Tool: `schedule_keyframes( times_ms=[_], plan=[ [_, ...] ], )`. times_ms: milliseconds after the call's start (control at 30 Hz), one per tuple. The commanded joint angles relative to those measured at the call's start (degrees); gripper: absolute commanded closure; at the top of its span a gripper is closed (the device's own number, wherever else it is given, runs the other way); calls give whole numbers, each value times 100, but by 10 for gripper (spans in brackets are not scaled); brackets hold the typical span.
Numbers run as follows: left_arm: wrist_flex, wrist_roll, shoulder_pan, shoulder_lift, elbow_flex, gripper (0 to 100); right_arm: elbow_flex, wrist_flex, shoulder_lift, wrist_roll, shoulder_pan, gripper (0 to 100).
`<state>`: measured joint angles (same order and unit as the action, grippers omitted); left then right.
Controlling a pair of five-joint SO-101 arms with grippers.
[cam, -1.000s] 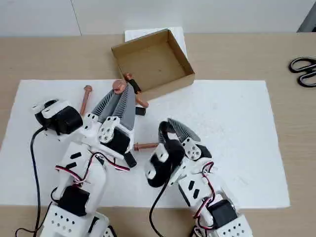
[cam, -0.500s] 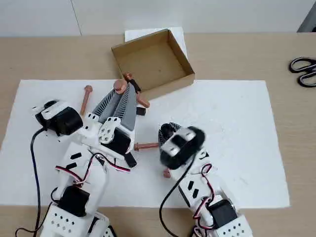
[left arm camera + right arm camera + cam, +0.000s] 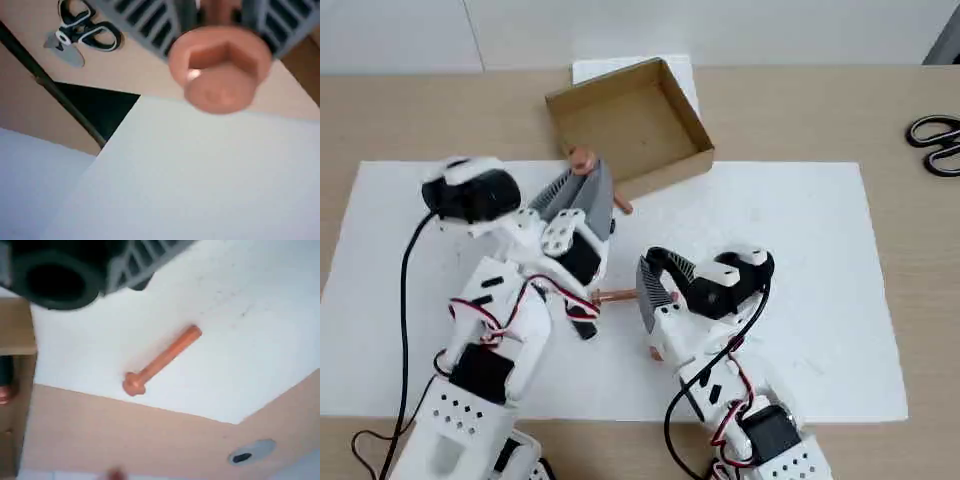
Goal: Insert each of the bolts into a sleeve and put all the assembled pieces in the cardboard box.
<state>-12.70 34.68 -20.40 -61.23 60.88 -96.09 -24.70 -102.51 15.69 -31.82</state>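
nearest us, we are seeing the right gripper (image 3: 655, 288) clamping its jaws on a black sleeve (image 3: 54, 281), hovering just beside a loose bolt (image 3: 616, 296) that is lying on the white paper (image 3: 790, 260) at its 9 o'clock. farther off, the left gripper (image 3: 588, 175) is squeezing shut on a second bolt (image 3: 220, 70), the head sticking out past the jaws, just beside the cardboard box (image 3: 665, 168) at its 8 o'clock. scissors (image 3: 933, 143) are lying well apart at the box's 3 o'clock.

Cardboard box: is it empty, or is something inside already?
Something is inside already. In the right wrist view the cardboard box shows a bolt in a black sleeve lying in it.
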Motion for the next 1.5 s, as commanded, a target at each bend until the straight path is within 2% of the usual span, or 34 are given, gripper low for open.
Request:
schedule_keyframes(
  times_ms=[0, 133, 300, 400, 600, 700, 833, 967, 1100, 1467],
  plan=[
    [-308, 26, -325, 53, -629, 994, -35, -4, -92, -299, -48, 995],
    [-1486, 18, -677, 44, -866, 994, -35, -48, -92, -730, -224, 995],
    [-2743, -18, -730, 44, -1552, 994, -35, -48, -92, -1196, -295, 995],
    [-3270, -299, -686, 44, -1842, 994, -35, -48, -92, -1266, -295, 995],
    [-3253, -607, -721, 88, -1727, 994, -35, -48, -92, -1284, -303, 995],
    [-2699, -624, -721, 88, -1323, 994, -35, -57, -92, -1310, -400, 995],
    [-2084, -624, -738, 88, -804, 994, -35, -57, -92, -1732, -505, 995],
    [-2136, -642, -730, 53, -699, 994, -35, -57, -92, -1820, -505, 995],
    [-2391, -1327, -730, 53, -690, 994, -44, -57, -92, -1802, -488, 995],
    [-2409, -1327, -738, 53, -699, 994, -44, -4, -92, -1793, -479, 995]
  ],
)
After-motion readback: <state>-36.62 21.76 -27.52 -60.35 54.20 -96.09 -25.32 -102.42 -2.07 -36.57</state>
